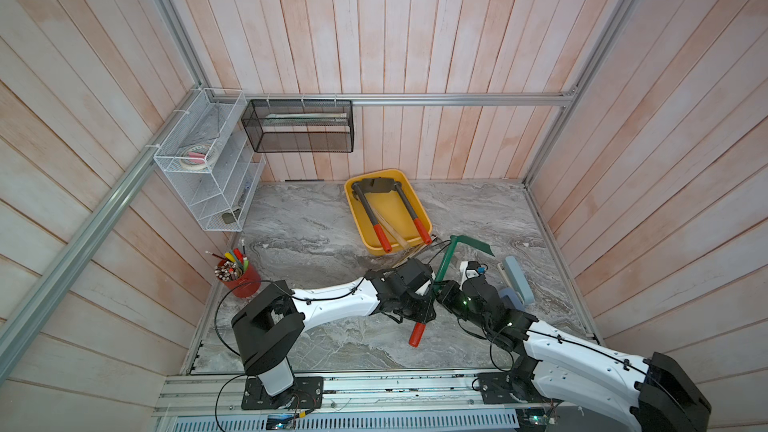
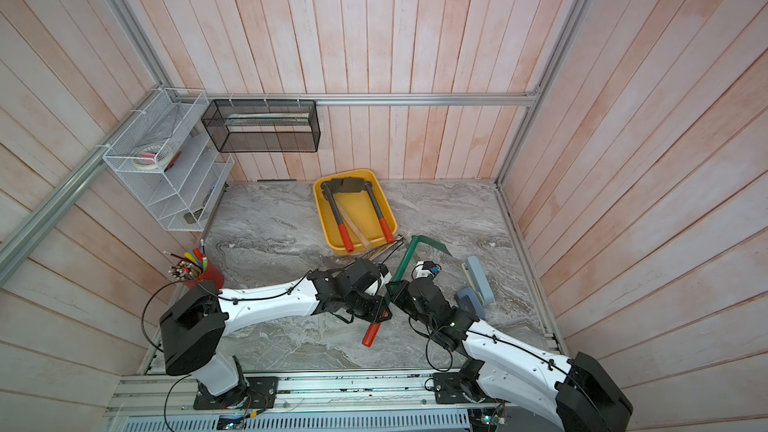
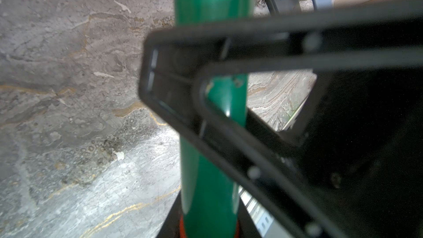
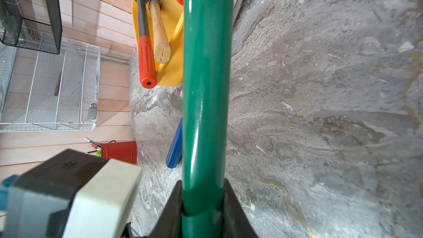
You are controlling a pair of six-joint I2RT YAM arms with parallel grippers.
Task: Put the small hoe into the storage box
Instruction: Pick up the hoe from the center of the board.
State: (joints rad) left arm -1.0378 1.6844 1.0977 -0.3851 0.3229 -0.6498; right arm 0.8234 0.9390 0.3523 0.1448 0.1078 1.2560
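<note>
The small hoe (image 1: 444,263) has a green shaft, a green blade (image 1: 473,243) and a red grip (image 1: 417,334). It lies slantwise between my two arms in both top views, blade end near the storage box. My left gripper (image 1: 426,308) is shut on the shaft just above the red grip (image 2: 371,334). My right gripper (image 1: 438,289) is shut on the shaft (image 4: 206,88) a little further up. In the left wrist view the shaft (image 3: 212,1) fills the jaws of my left gripper (image 3: 210,225). My right gripper (image 4: 202,202) clamps it from both sides. The storage box (image 1: 388,207) is a shallow yellow tray at the back.
Two dark red-gripped tools (image 1: 378,222) and a wooden handle (image 4: 160,33) lie in the box. A red pencil cup (image 1: 243,280) stands at the left. A white wire rack (image 1: 208,168) and a black mesh basket (image 1: 299,126) hang on the walls. Blue-grey objects (image 1: 517,280) lie at the right.
</note>
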